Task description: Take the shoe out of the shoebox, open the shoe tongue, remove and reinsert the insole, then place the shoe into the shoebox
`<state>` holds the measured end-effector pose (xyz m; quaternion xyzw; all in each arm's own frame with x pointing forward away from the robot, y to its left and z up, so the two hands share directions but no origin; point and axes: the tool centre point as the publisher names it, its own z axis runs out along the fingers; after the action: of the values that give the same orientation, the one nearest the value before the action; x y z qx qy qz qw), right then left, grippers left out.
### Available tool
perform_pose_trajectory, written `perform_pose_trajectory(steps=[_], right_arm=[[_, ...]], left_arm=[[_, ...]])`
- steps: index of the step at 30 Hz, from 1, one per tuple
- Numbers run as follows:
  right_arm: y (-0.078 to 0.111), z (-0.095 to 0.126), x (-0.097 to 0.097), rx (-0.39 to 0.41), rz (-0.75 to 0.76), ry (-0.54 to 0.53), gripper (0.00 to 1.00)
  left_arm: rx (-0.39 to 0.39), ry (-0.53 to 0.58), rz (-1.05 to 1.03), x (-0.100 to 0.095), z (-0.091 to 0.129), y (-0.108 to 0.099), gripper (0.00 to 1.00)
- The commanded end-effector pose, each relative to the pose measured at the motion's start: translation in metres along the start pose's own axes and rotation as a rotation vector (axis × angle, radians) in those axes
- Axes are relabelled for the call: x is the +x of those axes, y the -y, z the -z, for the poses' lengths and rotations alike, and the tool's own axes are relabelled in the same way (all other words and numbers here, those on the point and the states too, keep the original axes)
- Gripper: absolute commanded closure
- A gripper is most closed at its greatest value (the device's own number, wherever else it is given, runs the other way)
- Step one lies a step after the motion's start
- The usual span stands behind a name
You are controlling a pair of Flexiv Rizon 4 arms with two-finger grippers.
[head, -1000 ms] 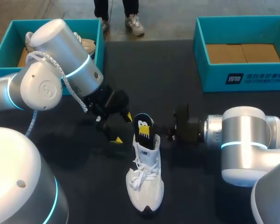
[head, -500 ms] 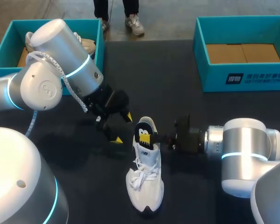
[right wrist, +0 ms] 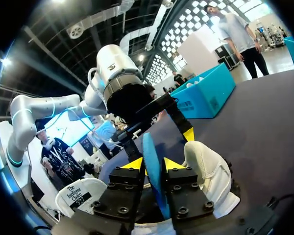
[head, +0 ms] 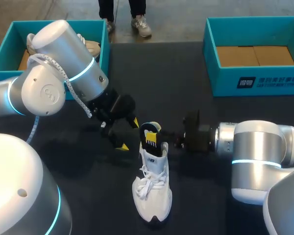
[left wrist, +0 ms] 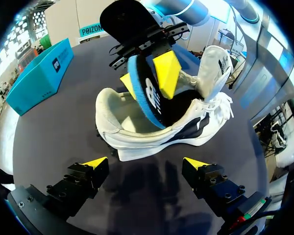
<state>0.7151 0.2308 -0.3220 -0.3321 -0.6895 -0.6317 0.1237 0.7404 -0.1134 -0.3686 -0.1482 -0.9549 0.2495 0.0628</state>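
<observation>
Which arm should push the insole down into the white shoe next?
Right. The right tool is shut on the blue-edged black foam insole, which stands partly inside the white lace-up sneaker. The left tool is open and empty, beside the sneaker's heel, not touching it.

My left arm (head: 63, 63) comes in from the table's left edge and bends down toward the middle. Its gripper (head: 127, 133) slants down, its two fingers wide apart with nothing between them. My right arm (head: 257, 152) lies low from the right edge, and its gripper (head: 161, 139) pinches the insole (head: 150, 139) from both sides
</observation>
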Motion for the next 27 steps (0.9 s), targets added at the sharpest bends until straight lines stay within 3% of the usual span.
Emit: perform_pose_trajectory(steps=[1, 13, 22, 27], right_arm=[[-0.003, -0.003, -0.005, 0.019, -0.005, -0.008, 1.0], [0.018, 0.004, -0.019, -0.015, -0.121, 0.041, 1.0], [0.044, 0.003, -0.009, -0.006, -0.206, 0.061, 1.0], [0.041, 0.001, -0.004, 0.003, -0.195, 0.068, 1.0]], left_arm=[[-0.003, 0.001, 0.001, 0.001, 0.0, 0.001, 0.0], [-0.003, 0.001, 0.001, 0.001, 0.0, 0.001, 0.0], [-0.003, 0.001, 0.001, 0.001, 0.0, 0.001, 0.0], [-0.003, 0.001, 0.001, 0.001, 0.0, 0.001, 0.0]])
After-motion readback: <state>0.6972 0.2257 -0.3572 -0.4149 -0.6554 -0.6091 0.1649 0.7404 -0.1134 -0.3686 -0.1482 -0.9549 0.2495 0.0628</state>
